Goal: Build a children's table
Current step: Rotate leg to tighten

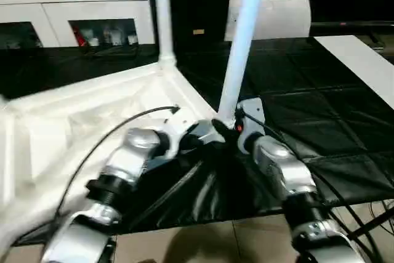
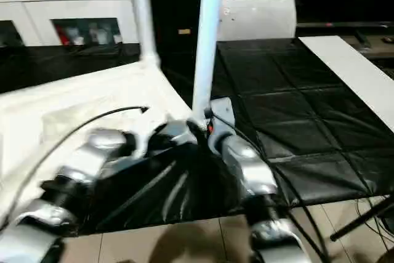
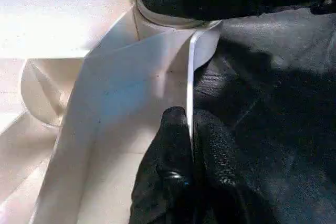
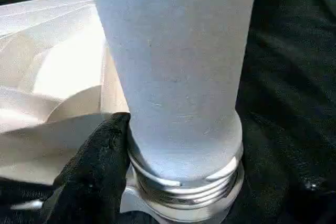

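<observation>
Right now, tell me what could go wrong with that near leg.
1. The near leg shows thread rings above its socket, so it may not be fully seated and could cross-thread or wobble.
2. The left gripper pinches only the tabletop's thin rim; the top could slip or twist as the leg turns.

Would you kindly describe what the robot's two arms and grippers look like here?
Both forearms are rounded silver shells with black ringed joints lower down: the left arm and the right arm. A thin black cable arcs over the left arm, another runs along the right. A small red light glows by the right wrist. The left gripper has black textured fingers.
</observation>
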